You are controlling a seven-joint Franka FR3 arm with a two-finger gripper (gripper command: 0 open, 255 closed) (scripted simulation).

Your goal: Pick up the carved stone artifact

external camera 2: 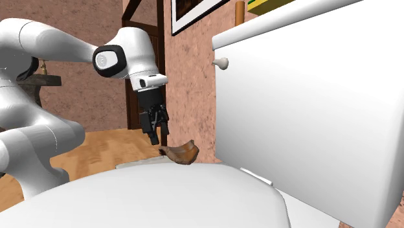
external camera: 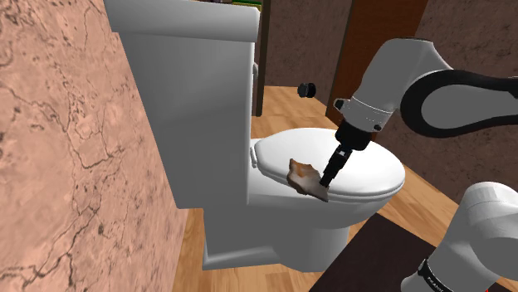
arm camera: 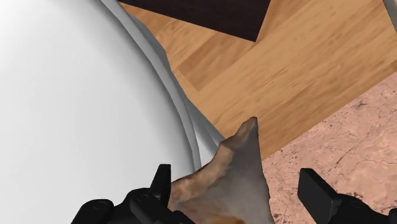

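The carved stone artifact [external camera: 304, 176] is a brown and tan pointed lump lying at the rim of a white toilet lid [external camera: 369, 168]. My black gripper [external camera: 327, 180] hangs right beside it, fingers pointing down. In the second exterior view the gripper [external camera 2: 157, 137] hovers just above and to the left of the artifact [external camera 2: 182, 152]. The wrist view shows the artifact [arm camera: 232, 167] between the fingers of the gripper [arm camera: 236, 177], which stands open; one finger [arm camera: 316, 187] is clearly apart from the stone.
The tall white toilet tank [external camera: 199, 99] rises behind the lid, with its flush knob [external camera 2: 221, 63] to one side. A mottled pink stone wall [external camera: 58, 166] stands at the shoulder view's left. Wooden floor [arm camera: 280, 76] lies below the lid's edge.
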